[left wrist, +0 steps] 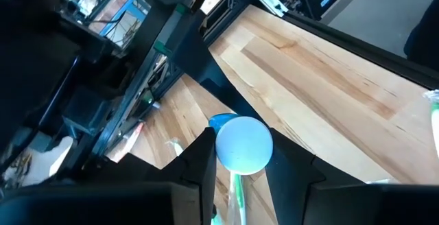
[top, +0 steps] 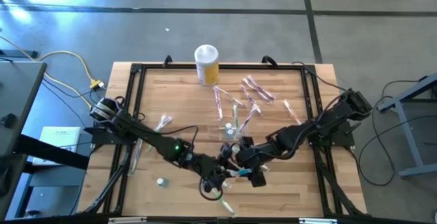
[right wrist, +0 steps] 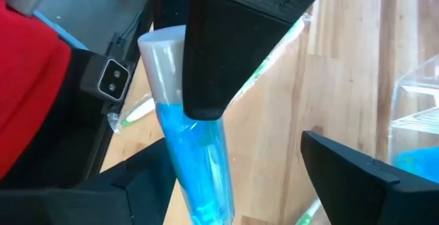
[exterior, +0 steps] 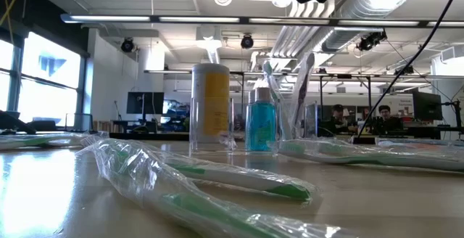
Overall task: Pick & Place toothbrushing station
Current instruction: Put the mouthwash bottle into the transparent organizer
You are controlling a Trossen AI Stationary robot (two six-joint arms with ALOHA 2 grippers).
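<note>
A small blue bottle with a white cap hangs above the table's near middle, and my left gripper is shut on it. My right gripper is open. Its fingers stand on either side of the bottle's lower part, with a gap showing. The toothbrushing station, a see-through holder, stands on the table just beyond both grippers. It holds another blue bottle and upright toothbrushes. My left gripper pinches the bottle between its two fingers, just below the white cap. One finger lies across the bottle's upper part. The bottle is lifted clear of the table, its cap end toward the left wrist camera.
A yellow canister with a white lid stands at the far middle. Several wrapped toothbrushes lie scattered at the far right, with others near the front. A small bottle with a white cap stands near left. A black rail frames the table.
</note>
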